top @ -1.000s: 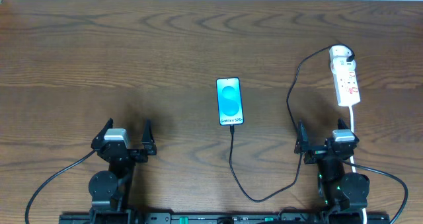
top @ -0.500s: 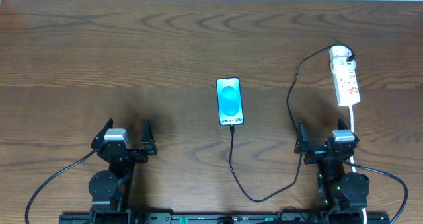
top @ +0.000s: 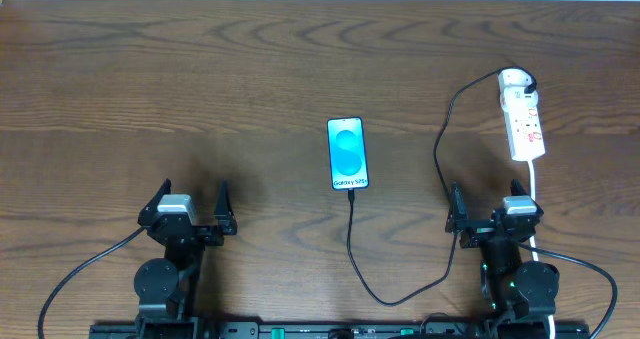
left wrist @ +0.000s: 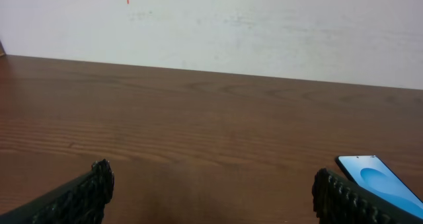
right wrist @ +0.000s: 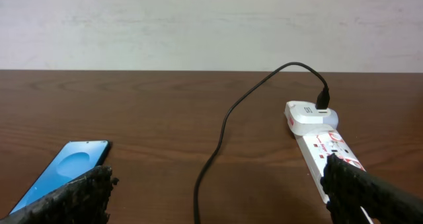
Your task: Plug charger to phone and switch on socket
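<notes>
The phone [top: 346, 154] lies flat at the table's middle, light blue screen up, also in the left wrist view [left wrist: 378, 184] and the right wrist view [right wrist: 63, 173]. The black charger cable [top: 352, 244] meets the phone's near end, loops right and runs up to the round plug head on the white socket strip [top: 524, 118] at the far right, also in the right wrist view [right wrist: 324, 141]. My left gripper [top: 188, 201] is open and empty at the near left. My right gripper [top: 490, 205] is open and empty, just near the strip.
The strip's white cord [top: 537, 194] runs down past my right arm. A pale wall stands behind the table's far edge [left wrist: 211, 26].
</notes>
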